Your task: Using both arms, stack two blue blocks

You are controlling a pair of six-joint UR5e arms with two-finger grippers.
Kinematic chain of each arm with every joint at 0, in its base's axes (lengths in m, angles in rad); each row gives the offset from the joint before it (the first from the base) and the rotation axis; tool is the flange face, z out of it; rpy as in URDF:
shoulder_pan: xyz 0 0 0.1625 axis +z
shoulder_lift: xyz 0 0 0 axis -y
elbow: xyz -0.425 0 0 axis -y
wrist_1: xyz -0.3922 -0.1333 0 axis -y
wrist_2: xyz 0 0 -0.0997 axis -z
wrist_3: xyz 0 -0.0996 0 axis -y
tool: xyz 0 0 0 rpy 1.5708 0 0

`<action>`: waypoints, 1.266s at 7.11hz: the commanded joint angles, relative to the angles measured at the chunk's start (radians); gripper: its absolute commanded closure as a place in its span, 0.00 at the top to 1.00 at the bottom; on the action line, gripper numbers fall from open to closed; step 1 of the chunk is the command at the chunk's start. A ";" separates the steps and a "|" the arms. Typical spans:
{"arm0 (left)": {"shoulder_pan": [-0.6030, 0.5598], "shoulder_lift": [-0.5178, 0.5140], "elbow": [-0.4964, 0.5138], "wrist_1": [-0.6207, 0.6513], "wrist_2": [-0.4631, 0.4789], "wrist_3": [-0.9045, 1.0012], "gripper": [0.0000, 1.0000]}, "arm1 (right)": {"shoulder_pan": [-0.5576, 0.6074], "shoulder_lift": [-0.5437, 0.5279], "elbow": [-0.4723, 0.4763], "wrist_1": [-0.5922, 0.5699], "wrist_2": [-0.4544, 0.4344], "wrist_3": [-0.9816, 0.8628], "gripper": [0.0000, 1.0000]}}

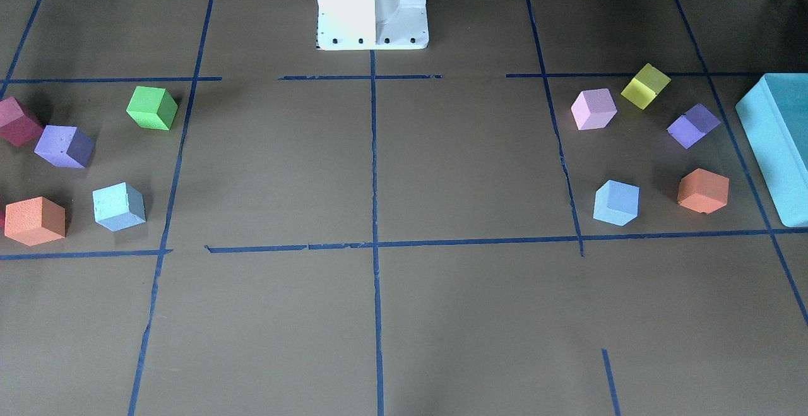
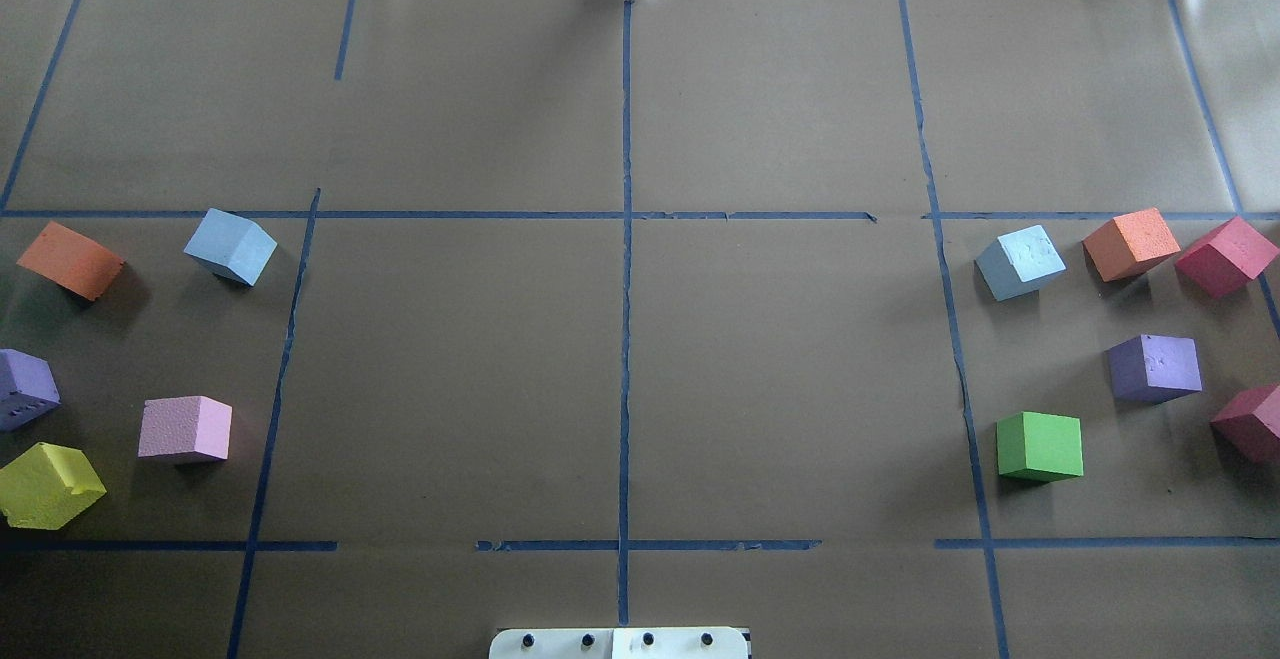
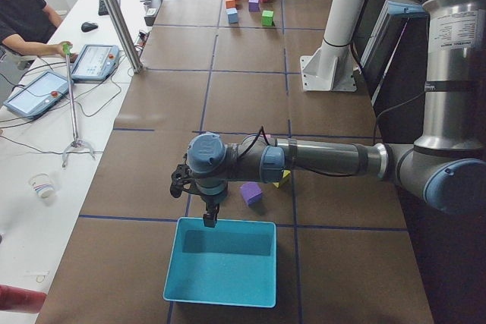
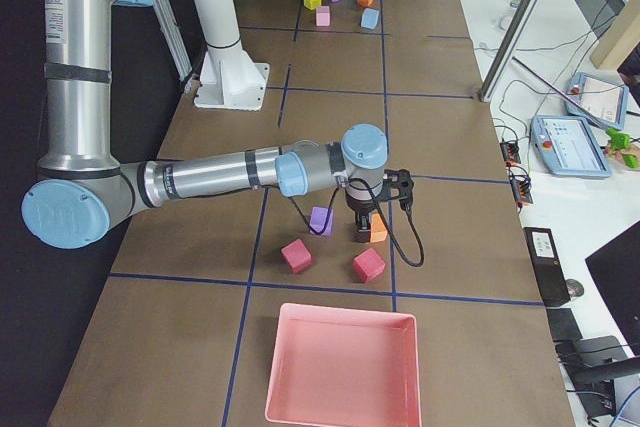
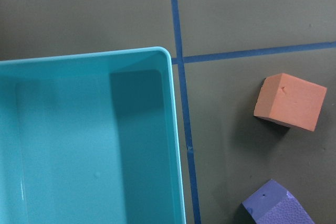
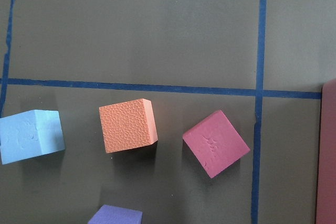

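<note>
The sky-blue block [image 2: 230,246] sits on the table's left side, and shows in the front view [image 1: 616,202]. The paler blue block [image 2: 1020,261] sits on the right side, and shows in the front view [image 1: 118,206] and at the left edge of the right wrist view [image 6: 30,136]. Both rest on the table, far apart. My left gripper [image 3: 209,219] shows only in the exterior left view, above the teal box's rim. My right gripper [image 4: 365,235] shows only in the exterior right view, over the orange cube [image 4: 378,231]. I cannot tell whether either is open or shut.
A teal box [image 3: 219,299] lies at the left end and a pink tray [image 4: 340,417] at the right end. Orange [image 2: 70,259], purple [image 2: 25,389], pink [image 2: 186,429] and yellow [image 2: 48,484] cubes lie left; orange [image 2: 1130,243], red [image 2: 1225,256], purple [image 2: 1155,367] and green [image 2: 1040,446] lie right.
</note>
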 commanded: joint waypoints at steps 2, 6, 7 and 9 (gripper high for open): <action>-0.002 0.008 -0.027 0.004 0.008 0.000 1.00 | -0.003 -0.003 0.002 -0.008 -0.025 -0.004 1.00; 0.000 0.006 -0.009 -0.008 -0.002 -0.056 1.00 | -0.017 -0.005 -0.004 -0.001 -0.015 0.006 1.00; 0.003 0.006 -0.006 -0.016 -0.009 -0.053 1.00 | -0.017 -0.009 -0.005 0.009 -0.013 0.003 1.00; 0.001 0.006 -0.018 -0.022 -0.009 -0.049 1.00 | -0.023 -0.015 -0.004 0.064 0.027 0.004 1.00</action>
